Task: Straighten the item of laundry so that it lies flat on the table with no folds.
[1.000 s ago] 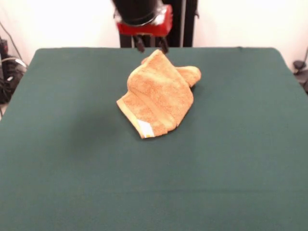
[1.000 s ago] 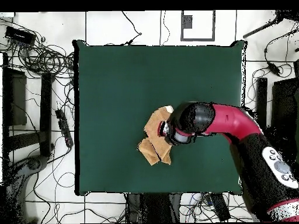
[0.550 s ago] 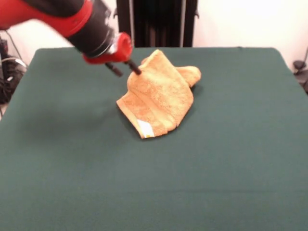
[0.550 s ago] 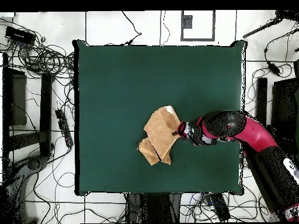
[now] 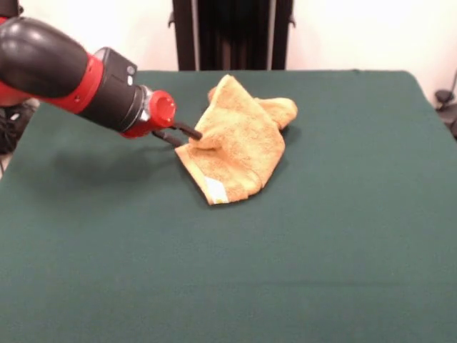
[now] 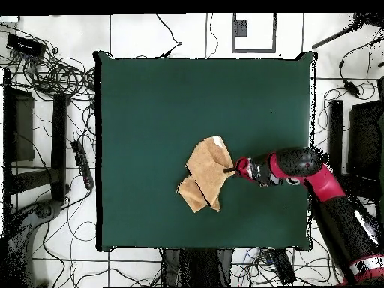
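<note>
Claw [image 5: 191,136] tips buried in towel [image 5: 239,143] edge; grip state unreadable. Towel's folded underside hidden. Arm [image 5: 64,75] cut off at frame's left edge. Label [image 5: 216,191] text too small.

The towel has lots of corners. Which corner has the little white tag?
The corner of the towel nearest the camera in the front view: its white label sits there, away from the gripper.

Lay tangled over the pale tiled floor [image 6: 187,34]: black cables [image 6: 56,71], thickest toward one corner. Stood alongside: dark equipment [image 6: 19,127] at one flank, a dark box [image 6: 367,131] at the other, and a black-framed square [image 6: 253,34] marked on the tiles.
</note>
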{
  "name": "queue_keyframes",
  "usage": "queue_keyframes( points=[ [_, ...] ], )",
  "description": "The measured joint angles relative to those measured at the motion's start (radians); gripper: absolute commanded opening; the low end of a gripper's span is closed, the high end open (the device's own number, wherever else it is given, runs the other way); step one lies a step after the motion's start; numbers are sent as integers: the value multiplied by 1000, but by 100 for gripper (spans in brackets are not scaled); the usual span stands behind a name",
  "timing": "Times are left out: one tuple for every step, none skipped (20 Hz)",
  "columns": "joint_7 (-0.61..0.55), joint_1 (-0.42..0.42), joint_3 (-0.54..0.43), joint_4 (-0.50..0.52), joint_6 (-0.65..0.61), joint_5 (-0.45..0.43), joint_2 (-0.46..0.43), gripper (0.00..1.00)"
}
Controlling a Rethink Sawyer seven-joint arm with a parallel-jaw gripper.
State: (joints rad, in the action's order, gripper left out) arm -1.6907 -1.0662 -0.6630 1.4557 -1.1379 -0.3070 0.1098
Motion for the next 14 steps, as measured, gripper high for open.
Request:
queue_keyframes(
  points=[
    [1,-3,-2,-3,-7,2,-6,100],
    [1,-8,-7,-7,-17,6,-20,100],
    [1,-10,-9,-8,-20,8,-25,100],
    [1,-12,-10,-8,-22,10,-30,100],
    [1,-19,-16,-9,-28,20,-47,100],
    [1,-21,-18,-9,-30,25,-53,100],
    [1,-26,-20,-9,-33,33,-63,100],
    [1,-30,-23,-9,-35,41,-74,100],
    [1,-37,-26,-9,-38,54,-90,100],
    [1,-39,-27,-9,-39,58,-94,100],
    [1,-43,-30,-9,-40,65,-102,100],
    [1,-48,-32,-9,-40,74,-112,100],
    [1,-52,-35,-9,-39,80,-120,100],
    [1,-55,-37,-9,-40,85,-127,100]
  ],
)
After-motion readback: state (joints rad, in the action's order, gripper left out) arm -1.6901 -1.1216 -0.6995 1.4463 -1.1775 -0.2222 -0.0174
